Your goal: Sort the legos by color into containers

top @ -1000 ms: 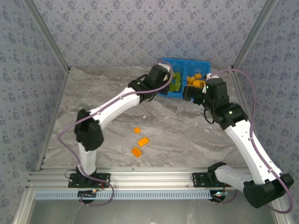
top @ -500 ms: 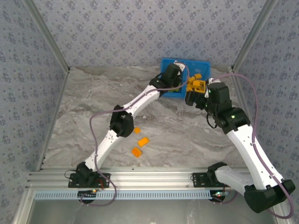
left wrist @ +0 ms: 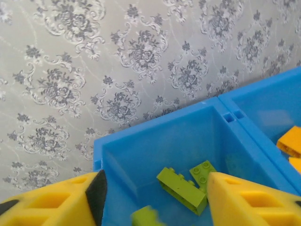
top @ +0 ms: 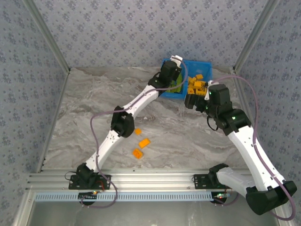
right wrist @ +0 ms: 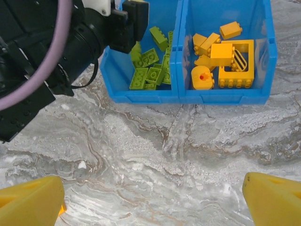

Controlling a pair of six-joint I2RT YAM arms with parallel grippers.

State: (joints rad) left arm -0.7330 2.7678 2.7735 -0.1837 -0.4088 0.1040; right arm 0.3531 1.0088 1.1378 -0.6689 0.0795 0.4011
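Note:
The blue bin (top: 203, 65) stands at the table's far edge. Its left compartment (left wrist: 155, 146) holds lime green legos (right wrist: 150, 70). Its right compartment holds orange legos (right wrist: 209, 44), the open orange frame (right wrist: 237, 66) and the round orange piece (right wrist: 203, 77). My left gripper (left wrist: 155, 188) hangs open above the left compartment, and a blurred green brick (left wrist: 146, 217) sits loose between and below its fingers. My right gripper (right wrist: 153, 200) is open over bare table in front of the bin, holding nothing. Three orange legos (top: 144, 142) lie on the table near the left arm.
The marble table (top: 94, 108) is bordered by patterned walls and metal corner posts. The left arm (top: 136, 101) stretches diagonally across the middle toward the bin. The right arm (top: 244, 136) leans in from the right, its gripper (top: 192, 100) just short of the bin's front wall (right wrist: 188, 96).
The left arm has stretched out, carrying its gripper from the bin's near left corner to above the left compartment. The right gripper has shifted a little in front of the bin.

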